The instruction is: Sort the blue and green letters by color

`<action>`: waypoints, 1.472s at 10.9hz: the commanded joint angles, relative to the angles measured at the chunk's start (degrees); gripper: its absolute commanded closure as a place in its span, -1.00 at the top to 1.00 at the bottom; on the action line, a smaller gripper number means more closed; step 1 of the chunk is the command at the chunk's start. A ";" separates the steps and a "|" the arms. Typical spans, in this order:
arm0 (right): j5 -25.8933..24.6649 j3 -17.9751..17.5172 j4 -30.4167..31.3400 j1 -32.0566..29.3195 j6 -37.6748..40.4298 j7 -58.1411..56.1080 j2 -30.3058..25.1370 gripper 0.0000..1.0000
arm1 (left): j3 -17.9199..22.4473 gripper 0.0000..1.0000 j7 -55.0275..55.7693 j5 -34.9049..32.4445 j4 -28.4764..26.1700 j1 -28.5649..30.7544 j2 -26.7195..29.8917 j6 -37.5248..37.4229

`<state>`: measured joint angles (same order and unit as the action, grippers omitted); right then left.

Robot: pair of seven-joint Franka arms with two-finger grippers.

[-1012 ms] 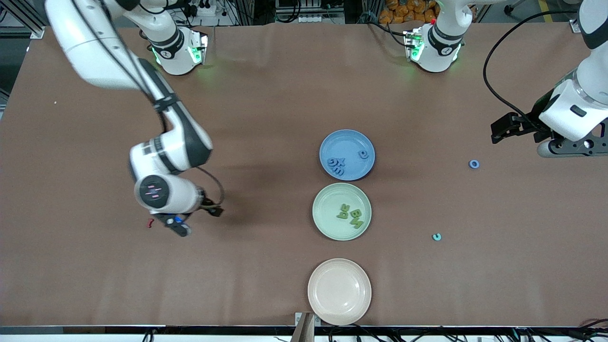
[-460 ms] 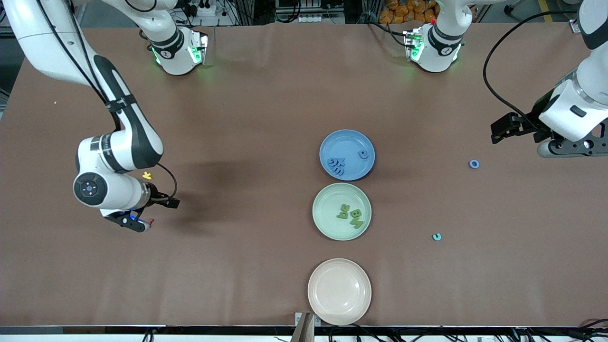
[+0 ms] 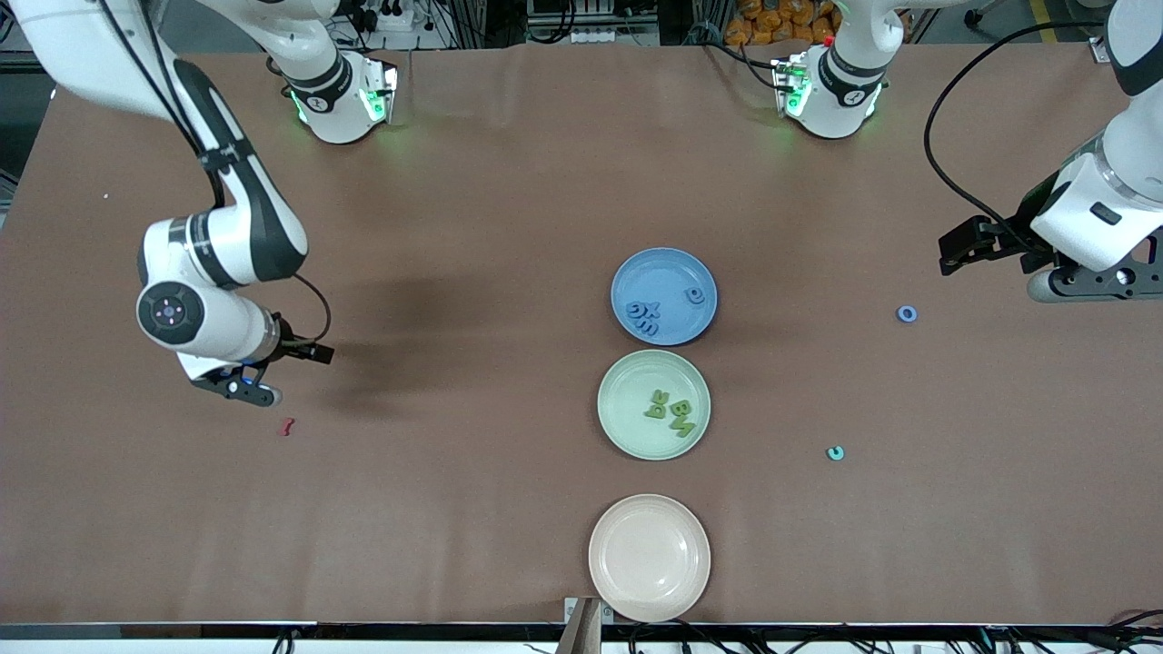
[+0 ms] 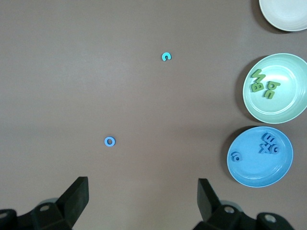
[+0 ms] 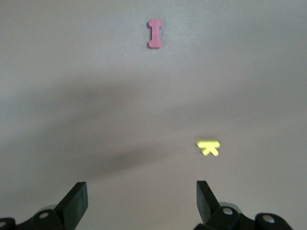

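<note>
Right gripper [image 3: 238,389] swung toward right arm's end of table since a second ago; jaws wide, empty, over red letter [image 3: 287,426] and yellow letter [image 5: 208,147]. Left gripper [image 4: 142,196] waits, spread, empty. Blue letters [image 3: 644,316] on blue plate [image 3: 686,322], green letters [image 3: 670,411] on green plate [image 3: 627,427]. Sorting looks unfinished.

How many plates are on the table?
3, in a row. The blue plate is farthest from the front camera, the green plate sits in the middle, and the cream plate is nearest, at the table's edge. None looks hidden.
</note>
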<state>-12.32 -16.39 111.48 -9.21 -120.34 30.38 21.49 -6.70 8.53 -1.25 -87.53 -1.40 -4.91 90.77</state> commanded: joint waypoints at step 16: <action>10.45 6.27 -25.96 6.58 29.53 -20.37 -20.08 1.00 | -0.16 1.00 -0.53 -1.13 -0.01 0.08 0.16 0.29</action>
<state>-5.05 -12.11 87.36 -2.47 -93.93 10.59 1.59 -6.68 8.53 -1.25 -87.54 -1.39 -4.96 90.78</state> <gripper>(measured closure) 0.000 0.000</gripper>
